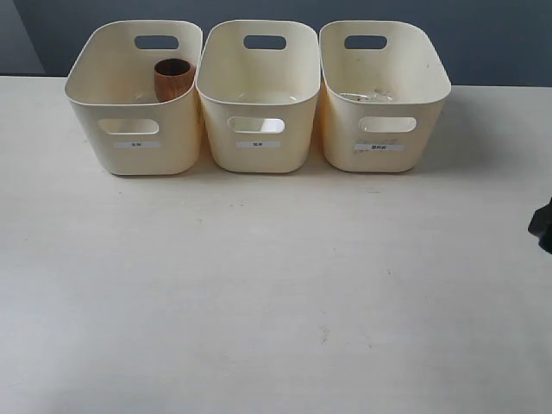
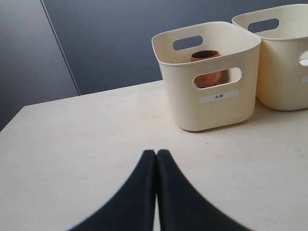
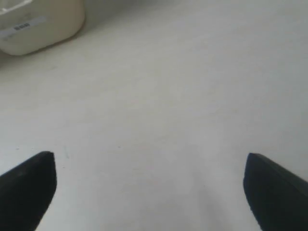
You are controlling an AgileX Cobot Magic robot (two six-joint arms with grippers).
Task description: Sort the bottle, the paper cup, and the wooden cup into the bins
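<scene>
Three cream bins stand in a row at the back of the table: left bin (image 1: pixel 134 159), middle bin (image 1: pixel 259 159), right bin (image 1: pixel 384 159). The brown wooden cup (image 1: pixel 174 78) stands upright inside the left bin, and also shows in the left wrist view (image 2: pixel 206 57). A faint clear shape with glints, the bottle (image 1: pixel 366 95), lies on the right bin's floor. The paper cup is not clearly visible; something whitish shows through the middle bin's front cut-out. My left gripper (image 2: pixel 156 153) is shut and empty over bare table. My right gripper (image 3: pixel 150 161) is open and empty.
A dark bit of the right arm (image 1: pixel 543 226) shows at the exterior view's right edge. A dark wall stands behind the bins. A corner of a labelled bin (image 3: pixel 43 24) shows in the right wrist view. The table (image 1: pixel 276 285) stretches wide in front of the bins.
</scene>
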